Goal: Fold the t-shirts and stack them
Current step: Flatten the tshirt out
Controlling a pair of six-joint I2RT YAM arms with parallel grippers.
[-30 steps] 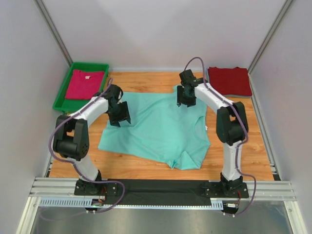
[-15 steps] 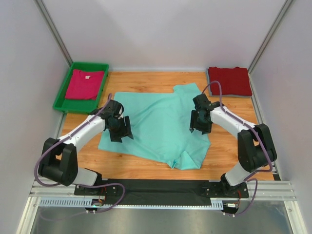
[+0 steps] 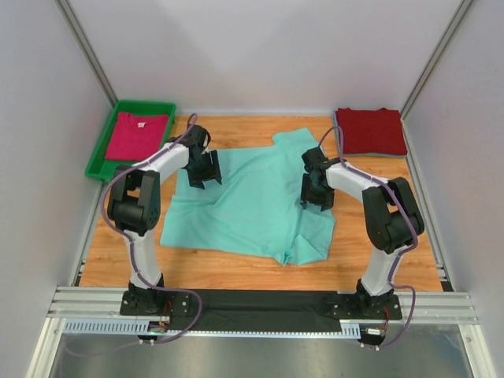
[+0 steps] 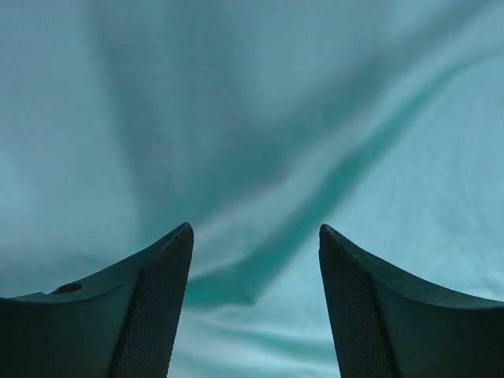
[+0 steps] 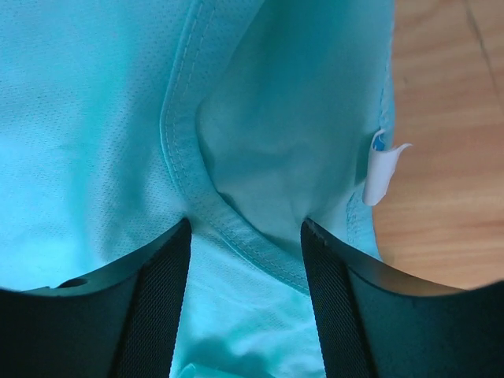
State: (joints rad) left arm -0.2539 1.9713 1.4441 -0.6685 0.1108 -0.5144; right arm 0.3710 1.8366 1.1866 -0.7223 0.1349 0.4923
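Two released grippers, left gripper and right gripper, over mint-teal t-shirt, long axis side-to-side, collar rightward.

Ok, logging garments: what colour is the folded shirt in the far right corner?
Dark red shirt, best seen in the top external view.

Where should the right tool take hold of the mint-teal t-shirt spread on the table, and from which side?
Grip the stitched collar band of the mint-teal cloth t-shirt, coming down from above. The shirt lies spread out, so a thick edge probably pinches best. The band curves just below the open right tool, beside the white label.
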